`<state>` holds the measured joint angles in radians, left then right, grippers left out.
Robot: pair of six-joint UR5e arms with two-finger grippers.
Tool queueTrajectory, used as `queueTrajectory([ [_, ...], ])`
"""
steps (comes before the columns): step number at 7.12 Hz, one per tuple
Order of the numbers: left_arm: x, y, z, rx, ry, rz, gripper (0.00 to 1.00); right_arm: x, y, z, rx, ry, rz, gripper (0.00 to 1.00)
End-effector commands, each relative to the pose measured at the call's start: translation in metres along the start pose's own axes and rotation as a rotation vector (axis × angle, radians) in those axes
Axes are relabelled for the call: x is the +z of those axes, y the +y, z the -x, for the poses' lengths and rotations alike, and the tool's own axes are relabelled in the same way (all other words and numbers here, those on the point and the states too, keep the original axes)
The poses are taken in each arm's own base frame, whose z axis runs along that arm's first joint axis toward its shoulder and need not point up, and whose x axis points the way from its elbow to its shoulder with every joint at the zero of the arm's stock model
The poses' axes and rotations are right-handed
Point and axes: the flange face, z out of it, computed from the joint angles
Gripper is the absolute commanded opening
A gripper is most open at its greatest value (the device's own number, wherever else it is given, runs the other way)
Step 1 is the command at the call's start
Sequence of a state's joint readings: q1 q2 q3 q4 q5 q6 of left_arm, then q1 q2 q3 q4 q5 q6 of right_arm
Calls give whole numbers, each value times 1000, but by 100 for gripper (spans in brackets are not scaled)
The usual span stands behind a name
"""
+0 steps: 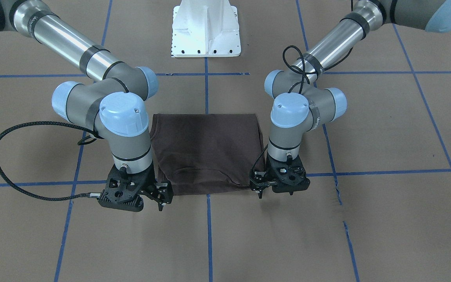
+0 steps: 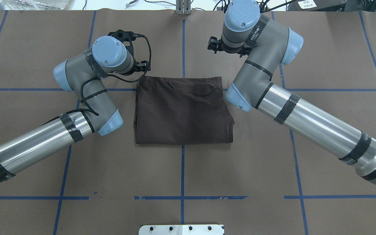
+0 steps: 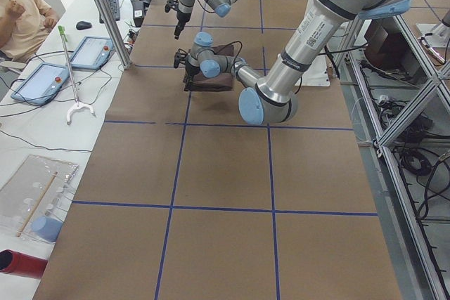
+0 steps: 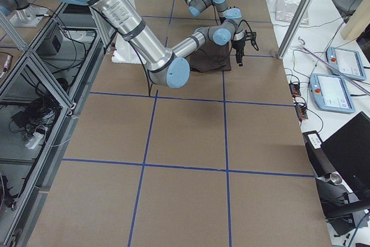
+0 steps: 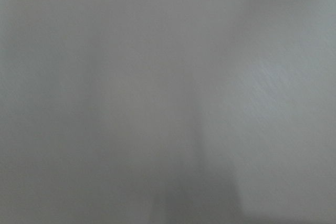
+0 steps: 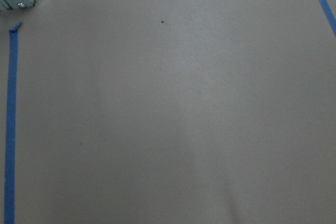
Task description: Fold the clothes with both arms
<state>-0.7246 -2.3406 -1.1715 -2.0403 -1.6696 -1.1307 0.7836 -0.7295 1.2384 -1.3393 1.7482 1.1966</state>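
The dark brown T-shirt (image 1: pixel 206 149) (image 2: pixel 181 114) lies folded into a flat rectangle at the table's middle, with its collar at the edge far from the robot. My left gripper (image 1: pixel 259 190) (image 2: pixel 143 65) sits low beside the shirt's far corner on my left. It looks open, with no cloth between its fingers. The left wrist view is a grey blur. My right gripper (image 1: pixel 162 199) (image 2: pixel 212 45) (image 4: pixel 239 53) hangs higher, off the opposite far corner. It looks open and empty. The right wrist view shows brown paper with blue tape lines, and a metal post and cables at the top.
Brown paper with blue tape grid lines (image 2: pixel 182 197) covers the table. The white pedestal base (image 1: pixel 206 31) stands at the robot's side. Tablets (image 3: pixel 42 82) and a seated person (image 3: pixel 21 19) are beyond the far edge, and a red cylinder (image 3: pixel 17 263) lies on the side desk.
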Motion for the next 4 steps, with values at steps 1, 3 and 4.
queueTrajectory([
  [1, -6, -27, 14, 19, 18, -34, 100, 1, 1, -4, 0, 0, 2, 100],
  [3, -40, -24, 0, 29, 99, -21, 100, -13, 16, -22, -11, -48, 47, 100],
  [4, -63, -10, 10, 42, 154, 0, 100, -26, 12, -34, -60, -86, 86, 100],
])
